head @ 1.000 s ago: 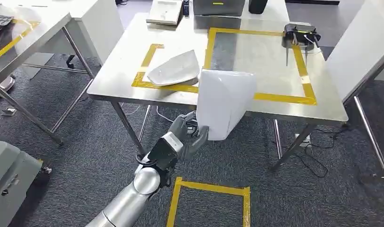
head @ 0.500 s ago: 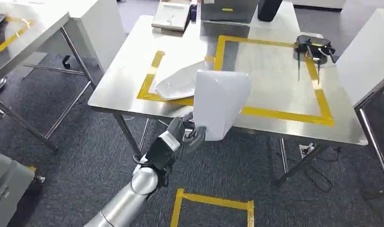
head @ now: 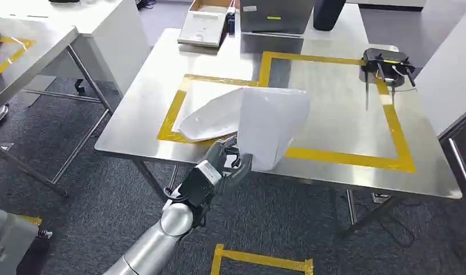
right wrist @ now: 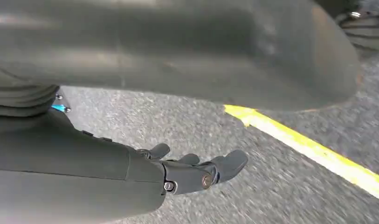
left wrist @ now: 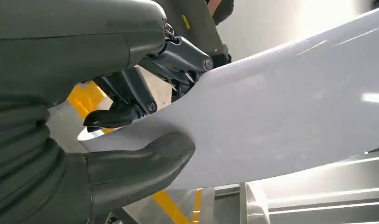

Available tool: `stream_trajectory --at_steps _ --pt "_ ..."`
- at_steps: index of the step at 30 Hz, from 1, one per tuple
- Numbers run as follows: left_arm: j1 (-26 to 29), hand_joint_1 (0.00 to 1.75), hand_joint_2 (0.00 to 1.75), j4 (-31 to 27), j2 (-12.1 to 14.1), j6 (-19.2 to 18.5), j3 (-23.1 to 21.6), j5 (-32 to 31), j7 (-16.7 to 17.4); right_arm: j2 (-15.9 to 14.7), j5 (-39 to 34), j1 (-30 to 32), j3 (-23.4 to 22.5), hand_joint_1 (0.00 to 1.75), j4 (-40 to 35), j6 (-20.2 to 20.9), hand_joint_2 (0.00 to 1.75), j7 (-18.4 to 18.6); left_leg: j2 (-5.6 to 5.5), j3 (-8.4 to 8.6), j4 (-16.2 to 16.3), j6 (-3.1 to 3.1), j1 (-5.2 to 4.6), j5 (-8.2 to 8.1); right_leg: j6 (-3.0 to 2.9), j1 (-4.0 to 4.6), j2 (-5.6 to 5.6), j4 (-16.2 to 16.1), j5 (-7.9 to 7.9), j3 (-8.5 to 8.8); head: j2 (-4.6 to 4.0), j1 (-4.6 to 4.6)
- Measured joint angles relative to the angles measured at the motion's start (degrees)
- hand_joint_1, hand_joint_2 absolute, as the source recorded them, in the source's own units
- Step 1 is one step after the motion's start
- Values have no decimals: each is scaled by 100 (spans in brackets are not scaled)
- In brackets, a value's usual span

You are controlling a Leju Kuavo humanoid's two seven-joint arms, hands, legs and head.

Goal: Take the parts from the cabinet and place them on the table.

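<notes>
A: What does the left hand [head: 229, 162] have?

B: It grips a white panel [head: 272, 124] by its lower end. In the left wrist view the thumb [left wrist: 141, 164] lies on one face of the panel [left wrist: 290, 112] and the darker fingers [left wrist: 131, 100] bear on the other face.

A: Where is that panel compared with the worktop [head: 328, 109]?

B: It is lifted over the near edge, standing roughly upright, with its wide top end over the yellow tape [head: 345, 154] of the larger marked square. I cannot tell whether its lower tip touches the steel.

A: Anything already lying there?

B: A second white panel [head: 210, 117] lies flat in the smaller taped area on the left, just beside and partly behind the held one.

A: And the right hand [right wrist: 196, 172]?

B: The right wrist view shows it hanging over grey carpet [right wrist: 178, 121] near a yellow floor line [right wrist: 313, 149], fingers apart and lightly bent, holding nothing.

A: What else sits on the worktop?

B: At the far right a small black device with antennas [head: 384, 60]. Along the far edge a shallow open box [head: 204, 26], a grey case [head: 275, 14] and a dark container [head: 328, 12].

A: On the floor?

B: More yellow tape [head: 259, 259] marks a square on the carpet, near the robot.
</notes>
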Motion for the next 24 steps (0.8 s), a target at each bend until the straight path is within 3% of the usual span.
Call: stream_trajectory --at_steps 2,3,4,5,6,7,8,9,10,11,13,14,16,17,18,19,20,22,23,24 --pt "21 175 175 4 11 -2 0 -9 9 0 0 6 0 0 2 -4 0 -9 8 -440 456 -53 41 -406 9 -16 10 0 -115 124 0 0" --pt "21 175 175 7 13 -2 0 -11 11 0 2 20 0 0 0 -4 0 -9 16 -549 440 -82 60 -458 24 -27 13 0 -180 207 0 2" --pt "21 175 175 7 13 -2 0 -13 11 2 4 33 0 0 2 -4 0 -13 24 -555 230 -108 78 -333 46 -45 23 1 -247 299 0 2" --pt "20 175 175 7 18 -2 0 -20 13 7 4 41 0 0 2 -4 0 -15 27 -485 -128 -118 93 -72 71 -66 28 2 -318 395 0 0" --pt "20 175 175 7 18 -2 0 -33 20 11 4 43 0 0 2 -4 0 -15 31 -366 -592 -130 108 313 100 -92 33 3 -395 493 0 2" --pt "20 175 175 15 24 -2 0 -41 22 11 4 52 0 0 2 -4 0 -15 35 -276 -1024 -148 129 804 144 -93 36 3 -465 498 0 -4" --pt "9 175 175 26 35 0 0 -46 46 11 4 34 0 0 2 -2 0 -13 76 -329 -1181 -100 123 899 189 -81 59 80 -540 579 0 -20" --pt "11 175 175 37 31 7 0 -79 134 11 4 15 0 0 0 -4 0 -2 64 -259 -1117 -40 112 833 240 -72 71 65 -584 565 0 -11" --pt "5 175 175 50 33 33 0 -127 276 11 4 21 -2 0 0 -2 0 7 57 -273 -1082 -1 105 912 276 -76 67 44 -608 569 0 -11" --pt "-36 175 175 96 31 105 2 -175 442 13 4 22 -2 0 0 -7 0 4 43 -276 -1071 36 89 886 299 -84 64 10 -616 601 0 -4" --pt "-258 175 175 398 5 296 43 -323 825 13 9 7 -11 0 0 -22 0 0 31 -227 -1114 107 129 864 352 -95 29 106 -704 612 0 4" --pt "-460 175 175 668 -2 429 90 -429 1022 15 37 -4 -15 0 0 -22 0 -4 33 -214 -1120 144 130 839 363 -92 3 404 -829 438 0 13" --pt "-905 175 175 1367 22 514 230 -481 1367 28 96 -17 -17 0 0 -20 0 9 34 -205 -1120 188 112 805 381 -83 2 1341 -1175 -151 0 28" --pt "-1149 175 175 1768 61 496 348 -455 1526 33 134 -17 -17 0 0 -15 0 29 36 -195 -1120 202 99 789 379 -80 2 1764 -1262 -454 0 30" --pt "-1395 175 175 2148 105 492 473 -461 1702 33 164 -15 -17 0 0 -9 0 46 34 -180 -1120 204 90 776 366 -76 2 1938 -1190 -647 0 30" --pt "-1646 175 175 2555 166 494 600 -515 1931 33 188 -13 -18 0 0 0 0 44 30 -152 -1120 201 83 760 341 -67 1 1800 -965 -679 0 30" --pt "-1920 175 175 2860 234 494 684 -601 2145 33 197 -15 -17 0 0 13 0 44 27 -117 -1119 193 79 741 308 -55 1 1410 -640 -574 0 33" --pt "-2368 175 175 3371 383 490 772 -774 2481 33 225 -31 -18 0 0 39 0 39 25 -54 -1119 162 78 710 216 -19 -1 407 -35 -206 0 37" --pt "-2575 175 175 3612 454 479 804 -882 2655 31 230 -42 -18 0 0 52 0 26 23 -58 -1111 131 45 692 177 26 -4 207 -82 -120 0 37" --pt "-2751 175 175 3802 534 468 828 -973 2785 31 232 -65 -17 0 0 63 0 22 18 -70 -1113 94 41 688 187 25 -13 150 -77 -115 0 37"
